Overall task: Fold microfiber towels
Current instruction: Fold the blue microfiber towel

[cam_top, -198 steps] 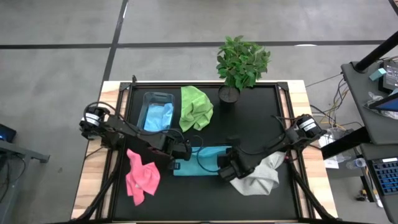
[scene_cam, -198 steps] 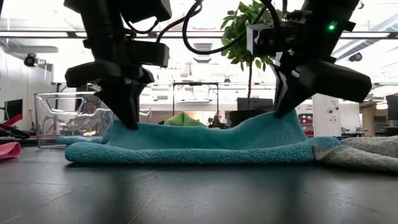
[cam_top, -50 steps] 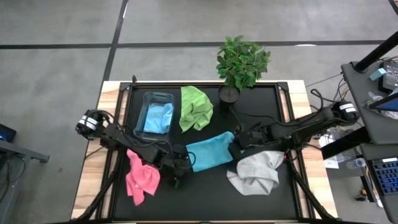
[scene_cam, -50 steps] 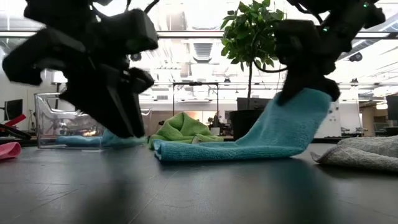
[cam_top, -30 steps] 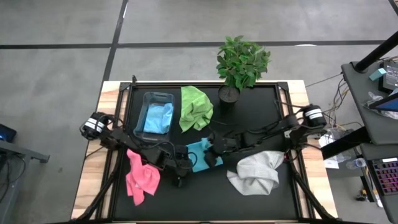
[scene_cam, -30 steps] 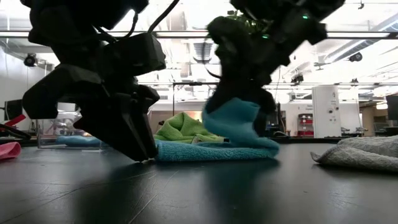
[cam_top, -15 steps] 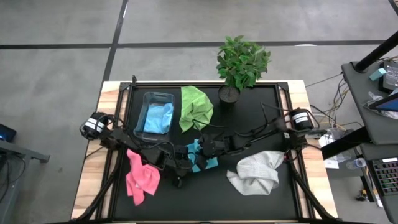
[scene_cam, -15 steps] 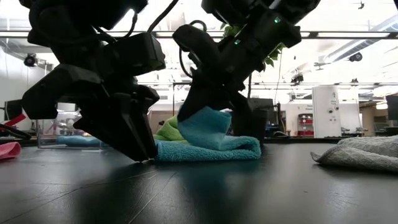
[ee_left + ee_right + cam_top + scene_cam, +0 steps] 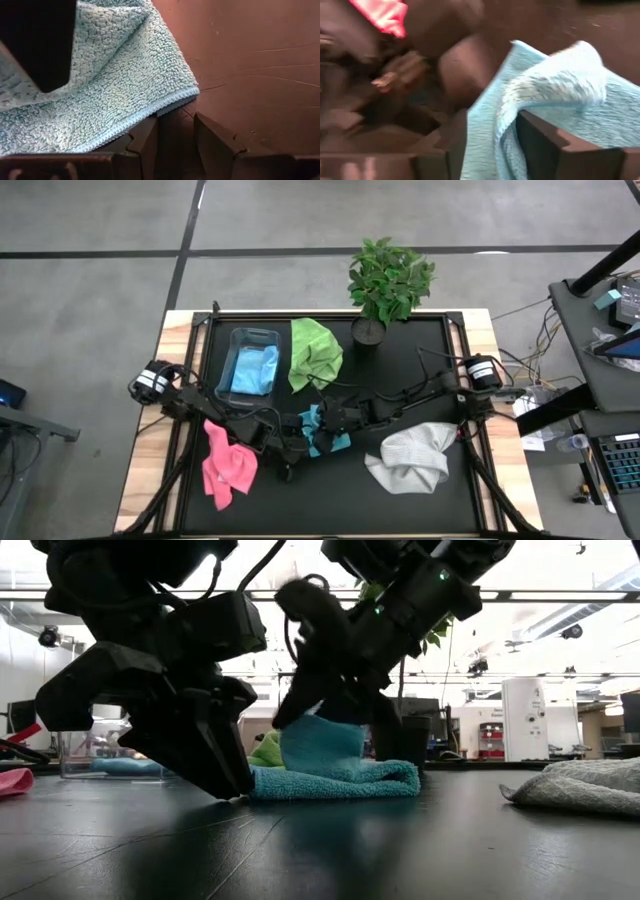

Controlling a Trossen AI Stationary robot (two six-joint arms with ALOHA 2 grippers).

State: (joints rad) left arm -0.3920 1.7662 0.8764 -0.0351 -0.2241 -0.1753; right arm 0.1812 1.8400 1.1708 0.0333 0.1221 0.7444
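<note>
Two dark robot arms meet at the centre of a black worktop (image 9: 420,350), midway through folding a heap of microfiber cloths. Working left to right in the overhead view: a crumpled pink microfiber towel (image 9: 228,465) lies unfolded at about eight o'clock from the centre. At eleven o'clock, a clear rectangular plastic bin (image 9: 250,340) holds a light blue towel (image 9: 254,368); whether that one is folded cannot be told. Beside the bin, at twelve o'clock, a lime green towel (image 9: 315,352) sits in a loose, rumpled mound.

At the centre, the left pincer (image 9: 291,434) presses down at the near-left edge of a teal-blue looped-pile towel (image 9: 335,778); in its wrist view its fingers stand slightly apart with a stitched corner of the cloth just ahead of them, and whether they pinch it cannot be told. The right pincer (image 9: 490,142) hovers over the same towel with one doubled-over flap lying between its parted fingers, apparently in the act of letting go. This towel looks folded over once already and is now being folded a second time, its upper layer puffed up and not yet flattened.

At one o'clock stands a green potted plant (image 9: 388,278). At five o'clock, a pale grey-white towel (image 9: 412,457) lies bunched and untouched.

By this reading, at most one towel is finished, one is part-folded, and three remain. All cloths look soft, nubbly and limp.
</note>
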